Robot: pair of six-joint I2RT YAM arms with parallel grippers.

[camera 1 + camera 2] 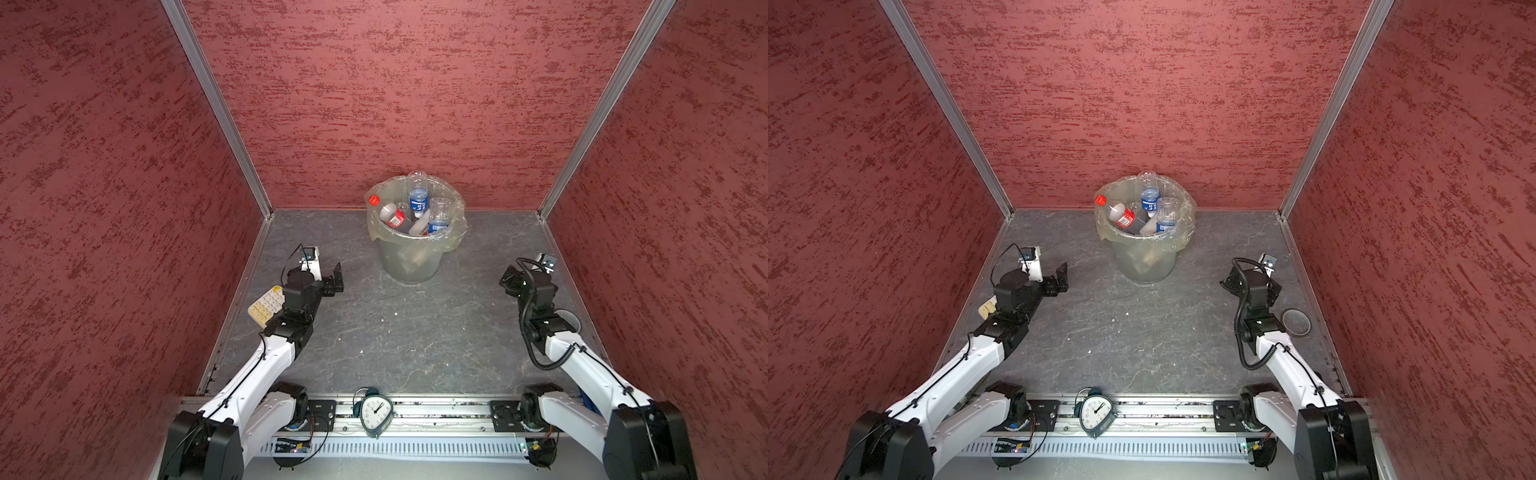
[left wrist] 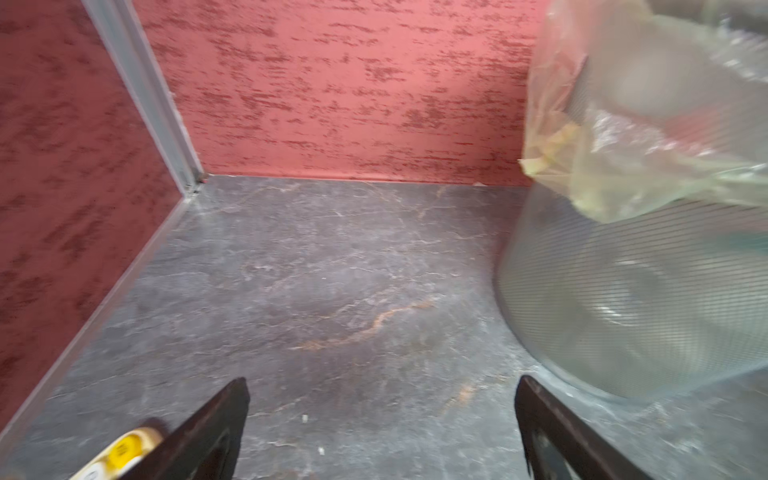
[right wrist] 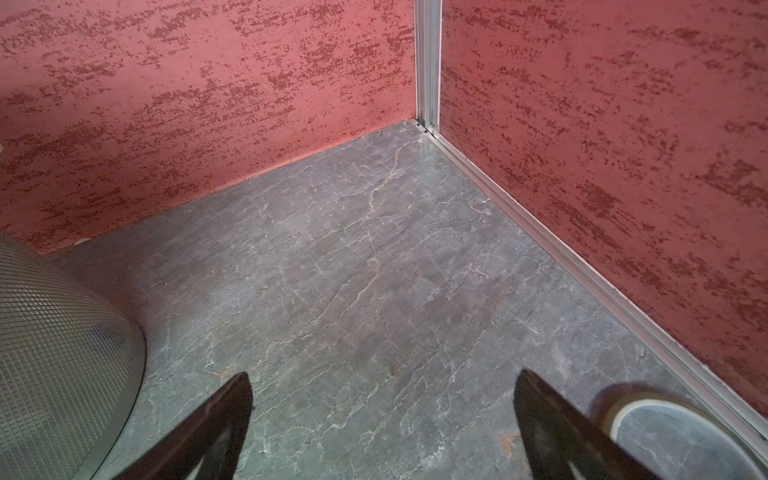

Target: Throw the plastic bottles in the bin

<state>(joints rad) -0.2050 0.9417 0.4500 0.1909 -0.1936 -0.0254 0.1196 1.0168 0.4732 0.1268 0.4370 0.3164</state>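
So the plastic bottles (image 1: 439, 214) were all piled in the bin (image 1: 409, 262) at the back of the bench (image 1: 395, 332), as far as both top views showed. I couldn't spot a single one lying loose outside it. The red-capped bottle (image 1: 390, 214) leaned against the bin's side with its cap right at the rim. The blue-label bottle (image 1: 418, 198) stood up past the top of the heap, so the load looked pretty full. My read on how these handle: they looked empty, so really light, thin-walled and squishy, and slick enough to pop out of a hard squeeze. If you'd had to re-seat one, I'd have gone for the labelled middle of the body, or just under the cap where it's stiffer, with a gentle close. The red-capped one seemed the likeliest to tip over the edge if the bin got bumped. Your left pincer (image 2: 382, 386) was spread wide with nothing in it, well above bare bench with a clear gap to the left of the bin. Your right pincer (image 3: 382, 382) was just as wide and empty on the other side, near the bin but apart from it. The cream calculator (image 1: 266, 305) sat partly under the left arm, a tape roll (image 3: 681, 432) next to the right pincer, and the alarm clock (image 1: 376, 411) up front, none of them yours to toss.
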